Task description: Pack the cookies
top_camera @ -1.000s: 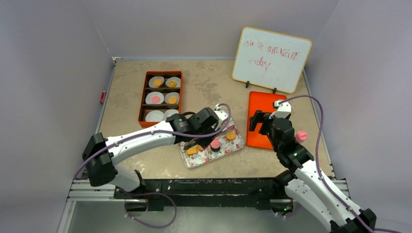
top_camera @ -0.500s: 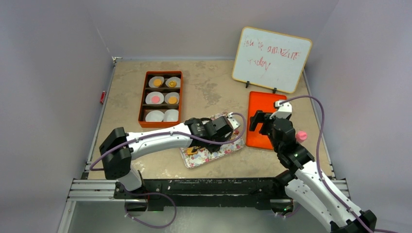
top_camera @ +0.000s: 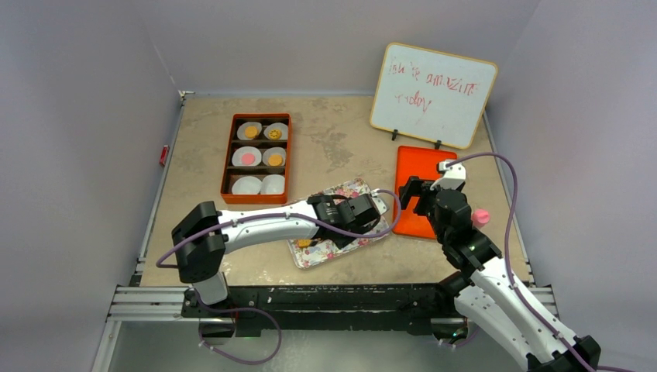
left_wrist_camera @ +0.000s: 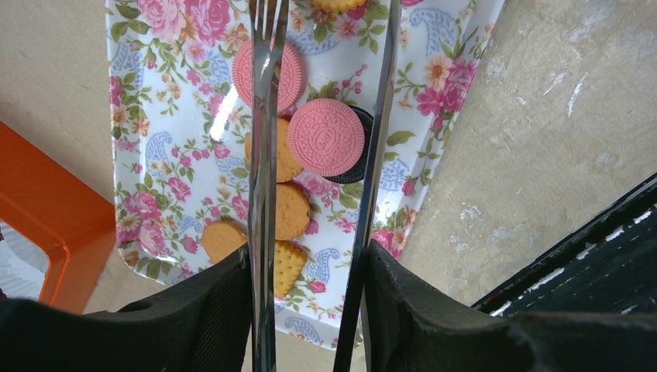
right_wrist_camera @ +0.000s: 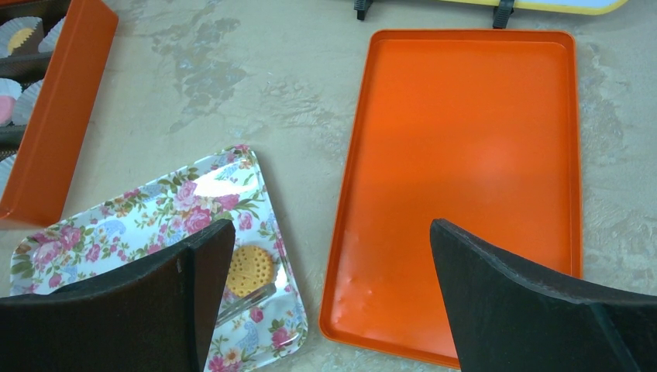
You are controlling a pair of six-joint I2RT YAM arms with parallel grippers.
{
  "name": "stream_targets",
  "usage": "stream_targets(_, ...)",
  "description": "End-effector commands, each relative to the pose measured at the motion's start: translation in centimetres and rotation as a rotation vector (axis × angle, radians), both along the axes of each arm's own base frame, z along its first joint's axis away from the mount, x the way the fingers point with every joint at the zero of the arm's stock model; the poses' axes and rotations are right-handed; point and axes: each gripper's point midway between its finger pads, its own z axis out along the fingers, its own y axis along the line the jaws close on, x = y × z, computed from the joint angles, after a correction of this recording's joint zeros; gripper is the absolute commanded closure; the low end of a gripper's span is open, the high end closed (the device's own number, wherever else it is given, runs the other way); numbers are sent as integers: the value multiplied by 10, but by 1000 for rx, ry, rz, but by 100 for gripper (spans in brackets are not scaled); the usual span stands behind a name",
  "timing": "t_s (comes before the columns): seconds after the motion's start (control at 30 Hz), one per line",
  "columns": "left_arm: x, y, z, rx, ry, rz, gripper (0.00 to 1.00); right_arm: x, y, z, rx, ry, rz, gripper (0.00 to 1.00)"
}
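The cookies lie on a floral tray (left_wrist_camera: 163,101): a pink one (left_wrist_camera: 325,136) on a dark one (left_wrist_camera: 358,167), another pink (left_wrist_camera: 290,66), round tan ones (left_wrist_camera: 292,211) and a square tan one (left_wrist_camera: 288,265). My left gripper (left_wrist_camera: 310,267) is shut on metal tongs (left_wrist_camera: 263,170), whose arms stand apart on either side of the pink cookie. In the top view it (top_camera: 364,213) hangs over the tray (top_camera: 321,254). My right gripper (right_wrist_camera: 333,256) is open and empty above an orange lid (right_wrist_camera: 465,155). A yellow patterned cookie (right_wrist_camera: 249,271) shows by the tong tip.
An orange box (top_camera: 230,159) at the back left holds white paper cups, several with a cookie in them (top_camera: 248,158). The orange lid (top_camera: 411,167) lies right of the tray. A whiteboard (top_camera: 432,93) stands at the back right.
My left arm has come down a little over the floral tray with the tongs and now covers most of its cookies. The right arm has not moved.
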Motion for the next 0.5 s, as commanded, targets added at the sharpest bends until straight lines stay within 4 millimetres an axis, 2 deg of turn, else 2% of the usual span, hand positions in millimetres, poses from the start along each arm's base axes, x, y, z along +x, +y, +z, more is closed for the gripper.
stream_targets(0.0,7,-14,12,-33,-38,-13,55,3,1,14,25,-39,-9,1)
stream_targets(0.23,10,-14,6,-8,-40,-1,58,3,0,16,21,-43,-10,1)
stream_targets(0.47,16,-6,33,-49,-103,52,63,3,-1,15,22,-42,-14,1)
